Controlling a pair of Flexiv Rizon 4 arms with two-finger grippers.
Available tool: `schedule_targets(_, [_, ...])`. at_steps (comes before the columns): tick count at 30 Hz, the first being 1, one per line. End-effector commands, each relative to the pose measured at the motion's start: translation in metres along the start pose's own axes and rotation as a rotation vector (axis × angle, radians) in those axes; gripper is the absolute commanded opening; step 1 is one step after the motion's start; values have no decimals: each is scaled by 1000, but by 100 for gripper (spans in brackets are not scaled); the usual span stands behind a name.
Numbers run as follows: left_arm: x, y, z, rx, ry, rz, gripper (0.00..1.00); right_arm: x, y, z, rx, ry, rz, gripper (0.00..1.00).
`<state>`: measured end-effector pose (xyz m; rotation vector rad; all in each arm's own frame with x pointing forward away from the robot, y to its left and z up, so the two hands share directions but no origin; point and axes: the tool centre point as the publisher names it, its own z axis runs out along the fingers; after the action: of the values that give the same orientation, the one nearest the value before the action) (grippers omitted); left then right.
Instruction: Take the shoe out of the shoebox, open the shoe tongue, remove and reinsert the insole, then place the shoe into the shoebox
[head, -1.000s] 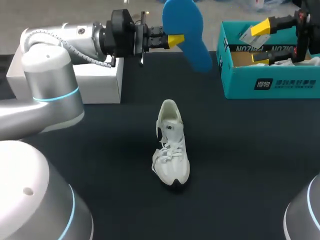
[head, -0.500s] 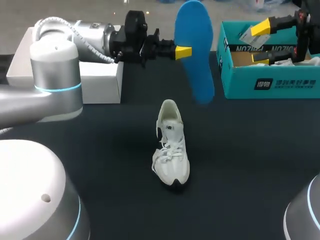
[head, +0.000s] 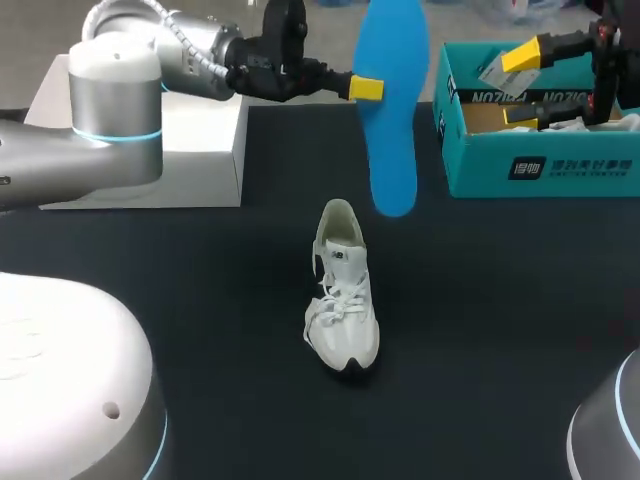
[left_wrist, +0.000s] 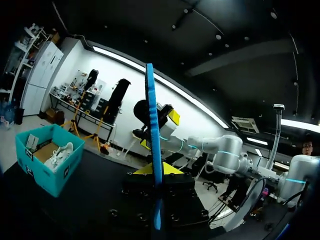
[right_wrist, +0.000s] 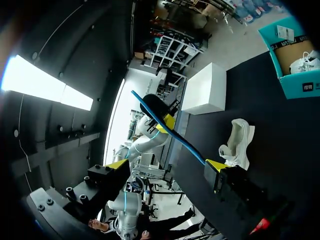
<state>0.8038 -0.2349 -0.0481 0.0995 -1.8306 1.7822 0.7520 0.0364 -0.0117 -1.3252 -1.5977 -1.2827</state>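
Note:
A white shoe stands upright on the black table, toe towards me; the right wrist view shows the shoe too. My left gripper is shut on the edge of a blue insole, which hangs almost upright in the air just behind the shoe's heel. In the left wrist view the insole is edge-on between that gripper's yellow tips. The teal shoebox sits at the back right. My right gripper stands open above its left end, holding nothing.
A white box lies at the back left under my left arm. Another white shoe lies inside the teal shoebox. The black table is bare to the right of the shoe.
My left gripper has moved right and turned, bringing the insole from a slant to nearly upright, lower end closer to the shoe's heel. The right arm and the shoe have not moved.

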Motion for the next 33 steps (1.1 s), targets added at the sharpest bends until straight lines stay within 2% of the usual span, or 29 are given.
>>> schedule_targets(1, [-8, 10, 6, 232, 179, -130, 0, 0, 1, 1, 2, -3, 2, 100])
schedule_targets(15, [-8, 10, 6, 232, 179, -130, 0, 0, 1, 1, 2, -3, 2, 100])
schedule_targets(19, [-2, 6, 9, 313, 152, -381, 0, 0, 1, 1, 2, -3, 2, 100])
schedule_targets(20, [-1, 5, 9, 376, 164, -463, 0, 0, 1, 1, 2, -3, 2, 100])
schedule_targets(21, [0, 6, 11, 370, 171, -540, 0, 0, 1, 1, 2, -3, 2, 100])
schedule_targets(22, [1, 8, 12, 430, 156, -622, 0, 0, 1, 1, 2, -3, 2, 100])
schedule_targets(25, [8, 12, 17, 470, 164, -786, 0, 0, 1, 1, 2, -3, 2, 100])
schedule_targets(33, [8, 12, 17, 470, 164, -786, 0, 0, 1, 1, 2, -3, 2, 100])
